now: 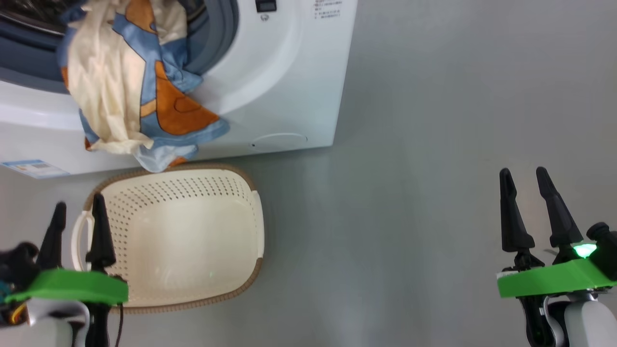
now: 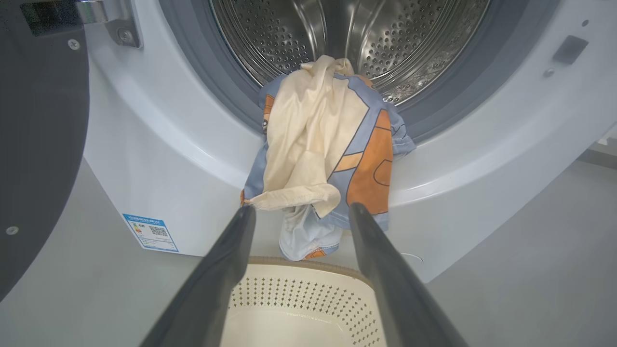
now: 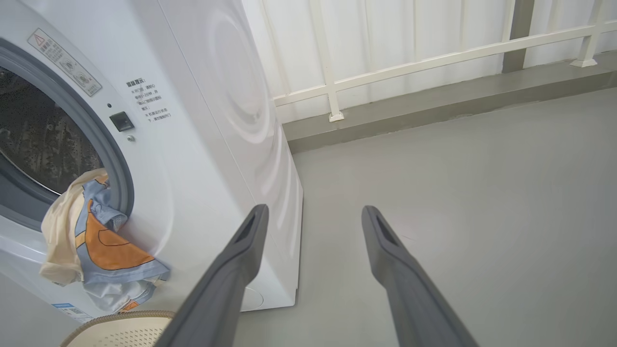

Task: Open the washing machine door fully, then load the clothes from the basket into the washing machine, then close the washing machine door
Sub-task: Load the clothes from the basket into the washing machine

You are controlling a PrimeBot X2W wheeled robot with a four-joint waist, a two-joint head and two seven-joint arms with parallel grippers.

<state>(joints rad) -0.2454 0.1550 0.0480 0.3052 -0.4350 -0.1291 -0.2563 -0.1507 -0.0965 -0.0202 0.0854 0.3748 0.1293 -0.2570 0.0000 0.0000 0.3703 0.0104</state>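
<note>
Clothes [image 1: 130,82] hang in a bunch over the lower lip of the washer [image 1: 289,72] mouth. Their top lies on the grey gasket [image 2: 212,82] at the edge of the drum [image 2: 289,38], and their ends dangle down the white front to just above the basket's far rim. I see the door [image 2: 38,144] swung open on the left. The basket [image 1: 193,226] sits on the floor [image 1: 409,217] just in front of the washer. My left gripper [image 1: 79,202] hovers over the basket's near-left end, fingers spread wide, holding nothing and clear of the clothes. My right gripper [image 1: 523,171] is far to the right above the floor, equally wide and gripping nothing.
</note>
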